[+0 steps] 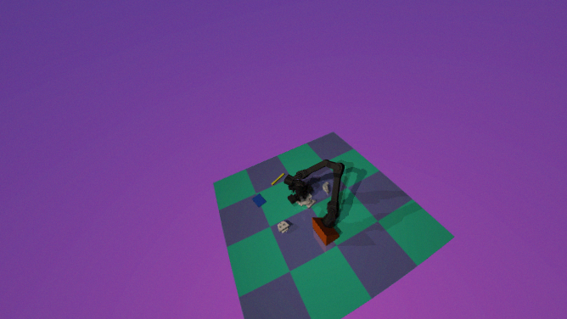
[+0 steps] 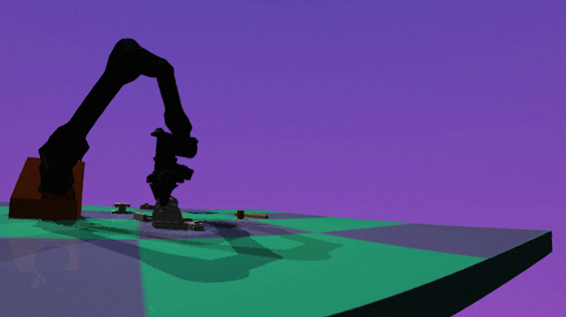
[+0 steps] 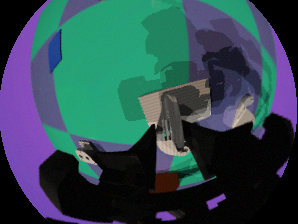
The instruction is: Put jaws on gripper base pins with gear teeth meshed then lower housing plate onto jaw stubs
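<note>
My gripper (image 1: 300,194) (image 2: 165,203) (image 3: 166,124) points down and is shut on a grey jaw (image 3: 172,107), which hangs low over the gripper base. The pale gripper base (image 1: 306,203) (image 3: 151,101) lies under my fingers, partly hidden by them and the held jaw; its pins cannot be made out. The other jaw (image 1: 326,187) (image 3: 243,114) lies apart, beside the base. In the exterior view the grey parts under my gripper overlap, and I cannot tell whether the held jaw touches the base. The whitish housing plate (image 1: 283,226) (image 2: 120,207) (image 3: 86,155) lies apart on the other side.
A blue flat square (image 1: 259,200) (image 3: 55,51) and a yellow stick (image 1: 277,179) (image 2: 257,217) lie beyond the parts. A small red block (image 2: 240,214) is at the stick's end. The arm's orange mount (image 1: 325,232) (image 2: 45,205) stands behind on the checkered table (image 1: 259,259).
</note>
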